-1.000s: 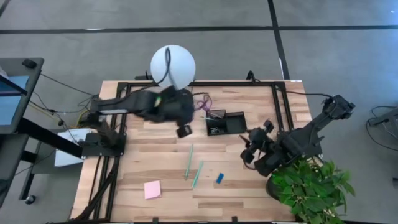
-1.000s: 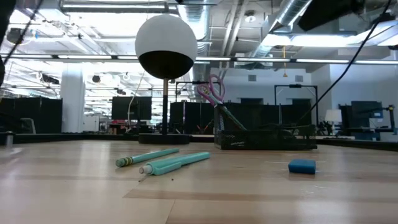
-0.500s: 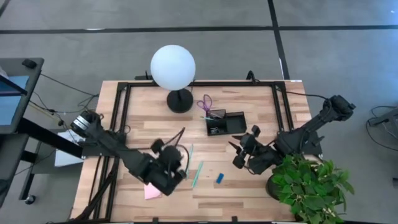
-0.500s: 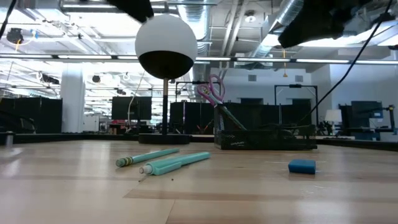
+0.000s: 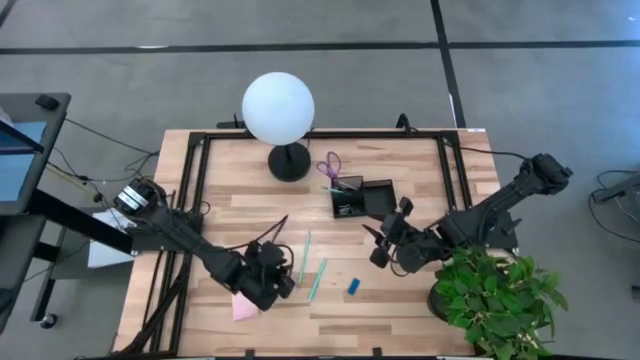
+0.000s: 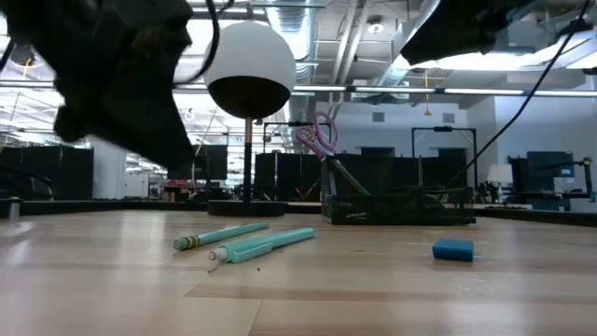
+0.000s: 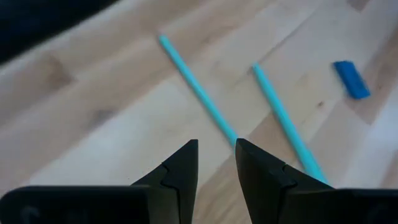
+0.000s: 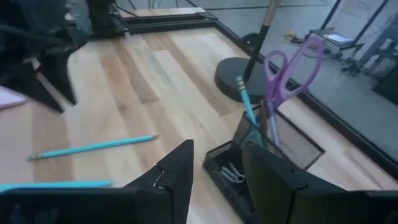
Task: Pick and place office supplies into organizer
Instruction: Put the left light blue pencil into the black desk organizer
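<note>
Left gripper: narrow gap, empty, low over 2 teal pens near table centre, pink sticky pad at its 7 o'clock. Right gripper: parted, empty, at 5 o'clock of the organizer. Pens likely light, stiff, prone to roll; pinch mid-barrel. Blue eraser looks small, grippy. No legible writing.

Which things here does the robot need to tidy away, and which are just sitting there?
For the job: two teal pens, blue eraser, pink sticky-note pad, organizer already holding the purple scissors.

Just there: globe lamp, green plant.
</note>
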Controlling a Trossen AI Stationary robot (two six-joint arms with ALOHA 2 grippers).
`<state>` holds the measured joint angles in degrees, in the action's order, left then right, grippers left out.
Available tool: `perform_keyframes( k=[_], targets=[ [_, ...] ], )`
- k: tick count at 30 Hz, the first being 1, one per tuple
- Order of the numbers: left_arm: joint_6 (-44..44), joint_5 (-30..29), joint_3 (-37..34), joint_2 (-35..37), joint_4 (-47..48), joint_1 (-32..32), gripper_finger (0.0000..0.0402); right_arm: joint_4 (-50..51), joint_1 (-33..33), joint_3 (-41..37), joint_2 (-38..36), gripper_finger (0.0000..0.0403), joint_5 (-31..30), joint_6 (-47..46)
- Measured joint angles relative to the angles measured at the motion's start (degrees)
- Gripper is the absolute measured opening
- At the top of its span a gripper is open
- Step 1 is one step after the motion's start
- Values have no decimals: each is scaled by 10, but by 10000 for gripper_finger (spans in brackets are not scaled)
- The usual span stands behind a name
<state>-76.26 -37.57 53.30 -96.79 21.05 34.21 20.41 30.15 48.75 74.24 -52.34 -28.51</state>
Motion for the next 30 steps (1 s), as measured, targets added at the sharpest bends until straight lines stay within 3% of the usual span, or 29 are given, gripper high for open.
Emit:
perform_keyframes(
  k=[4,11,18,30],
  targets=[
    [43,18,-63,0,-133,-17,103,-1,-25,0,0,131,12,3],
    [102,6,-72,0,-172,-48,103,-2,-63,0,0,131,52,21],
    [277,95,-72,0,-313,-61,103,-1,-82,0,0,131,60,22],
    [244,133,-71,-83,-348,-84,103,1,-69,0,0,131,77,16]
  ],
)
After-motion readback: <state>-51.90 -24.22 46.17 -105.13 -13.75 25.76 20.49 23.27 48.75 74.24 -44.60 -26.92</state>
